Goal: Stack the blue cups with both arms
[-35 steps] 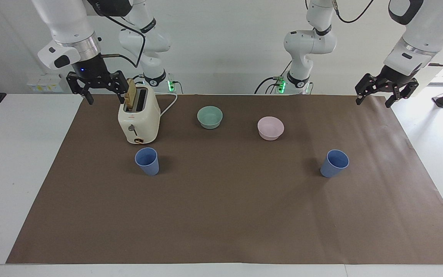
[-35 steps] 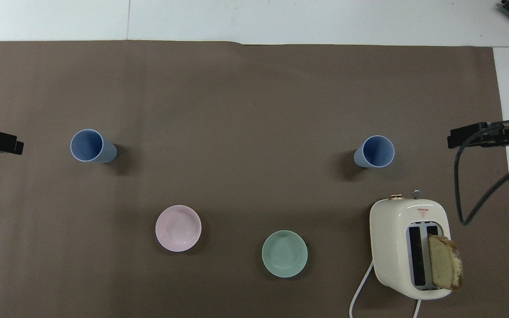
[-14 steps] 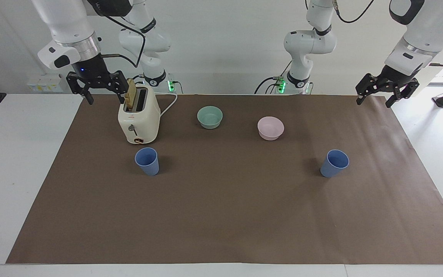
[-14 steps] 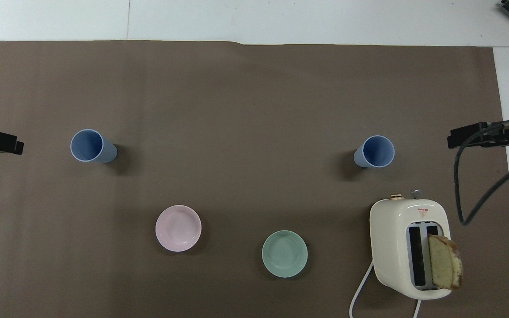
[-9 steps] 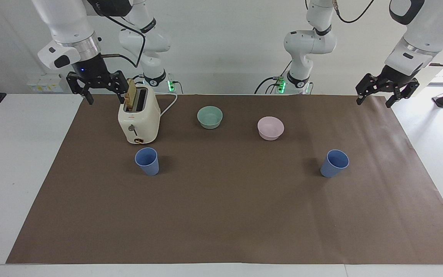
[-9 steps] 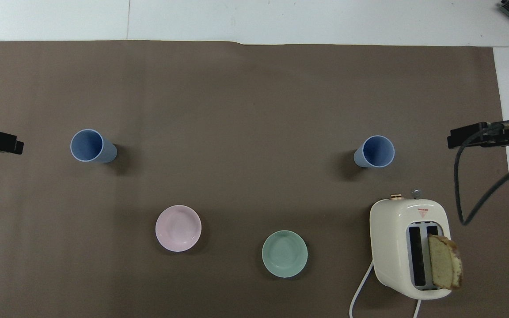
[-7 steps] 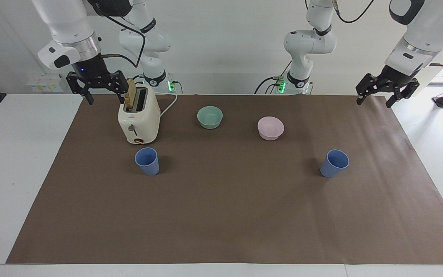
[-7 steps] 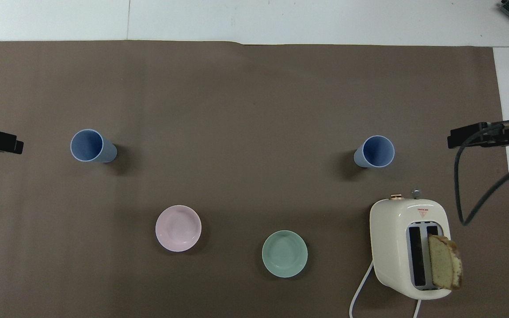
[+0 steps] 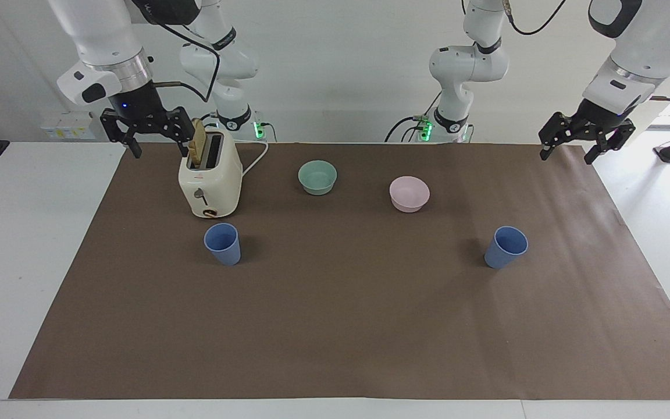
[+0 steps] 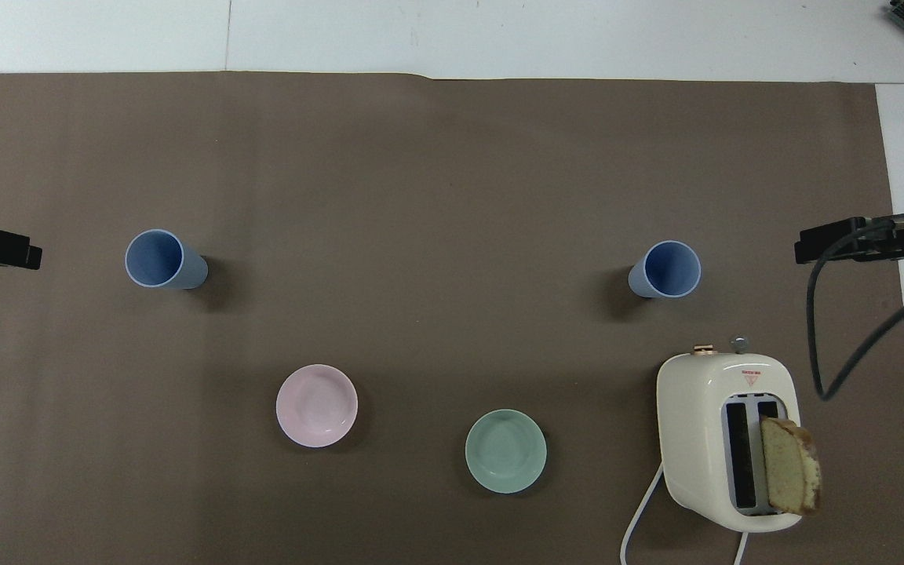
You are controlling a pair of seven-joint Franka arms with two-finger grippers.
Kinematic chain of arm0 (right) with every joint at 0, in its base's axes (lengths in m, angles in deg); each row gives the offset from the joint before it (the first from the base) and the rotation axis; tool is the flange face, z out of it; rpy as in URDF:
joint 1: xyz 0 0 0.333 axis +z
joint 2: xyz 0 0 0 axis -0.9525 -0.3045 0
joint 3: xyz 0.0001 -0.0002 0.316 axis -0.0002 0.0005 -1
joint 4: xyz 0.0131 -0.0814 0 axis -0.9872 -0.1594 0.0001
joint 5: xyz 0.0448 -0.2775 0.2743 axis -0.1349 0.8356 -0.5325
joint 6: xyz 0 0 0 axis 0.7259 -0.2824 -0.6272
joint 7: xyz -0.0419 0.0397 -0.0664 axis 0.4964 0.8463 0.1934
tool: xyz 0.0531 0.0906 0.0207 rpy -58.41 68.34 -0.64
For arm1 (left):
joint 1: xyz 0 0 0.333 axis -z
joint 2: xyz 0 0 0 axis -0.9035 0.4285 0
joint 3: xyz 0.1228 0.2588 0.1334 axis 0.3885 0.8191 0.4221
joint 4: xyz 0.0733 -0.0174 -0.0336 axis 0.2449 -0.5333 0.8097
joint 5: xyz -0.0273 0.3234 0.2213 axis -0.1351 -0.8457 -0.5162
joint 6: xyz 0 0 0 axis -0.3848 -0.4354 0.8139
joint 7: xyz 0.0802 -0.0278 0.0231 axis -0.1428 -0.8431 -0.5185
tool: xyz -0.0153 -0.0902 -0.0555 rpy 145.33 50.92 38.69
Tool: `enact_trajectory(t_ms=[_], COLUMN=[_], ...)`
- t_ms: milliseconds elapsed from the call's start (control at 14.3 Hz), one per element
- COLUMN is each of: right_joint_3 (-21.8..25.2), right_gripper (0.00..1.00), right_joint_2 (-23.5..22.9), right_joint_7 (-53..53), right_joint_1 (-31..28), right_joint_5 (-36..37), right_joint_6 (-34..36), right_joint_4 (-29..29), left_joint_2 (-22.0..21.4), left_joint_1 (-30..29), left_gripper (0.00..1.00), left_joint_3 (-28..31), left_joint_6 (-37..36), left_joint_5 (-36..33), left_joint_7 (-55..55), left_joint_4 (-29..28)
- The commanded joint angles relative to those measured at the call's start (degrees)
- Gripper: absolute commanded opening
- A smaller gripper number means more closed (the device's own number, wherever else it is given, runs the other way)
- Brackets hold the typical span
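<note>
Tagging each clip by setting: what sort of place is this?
Probably a robotics lab staged as a kitchen: a brown paper sheet covers the white table, with a cream toaster and two periwinkle-blue plastic cups laid out.

The room is evenly and brightly lit, a soft white light that seems to fall mostly from above. The brown mat (image 9: 335,326) looks matte with no glare, only faint paler bands near the left arm's end. Each blue cup throws a short soft shadow: the one by the toaster (image 9: 222,244) toward the table's middle, the other cup (image 9: 505,247) likewise inward. The toaster (image 9: 210,180) darkens the mat just beside it. Strong daylight, perhaps from a doorway, washes out the corner past the left arm. Both views stay sharp to the edges, with no motion blur
</note>
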Motion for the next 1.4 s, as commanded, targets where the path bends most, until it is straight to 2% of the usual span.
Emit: enact_trajectory(t_ms=[0,140,700,1051,1331], right_joint_3=[-0.2,-0.2,-0.2,-0.2,-0.2], right_gripper=[1.00,1.00,1.00,1.00,1.00], right_joint_2=[0.1,0.1,0.1,0.1,0.1], right_joint_7=[0.4,0.4,0.4,0.4,0.4], right_joint_1=[-0.6,-0.6,-0.6,-0.6,-0.6], right_joint_5=[-1.2,-1.2,-1.2,-1.2,-1.2], right_joint_6=[-0.4,-0.4,-0.4,-0.4,-0.4], right_joint_4=[0.0,0.0,0.0,0.0,0.0], left_joint_2=[-0.3,-0.3,0.4,4.4,5.3], left_joint_1=[-0.3,-0.4,-1.2,-2.4,-2.3], left_gripper=[1.00,1.00,1.00,1.00,1.00], left_joint_3=[-0.4,-0.4,-0.4,-0.4,-0.4], left_joint_6=[2.4,3.4,18.4,23.4,30.6], left_joint_5=[0.2,0.2,0.3,0.3,0.4], left_joint_7=[0.3,0.5,1.6,2.2,1.9], left_joint_4=[-2.0,-3.5,-14.0,-16.2,-21.3])
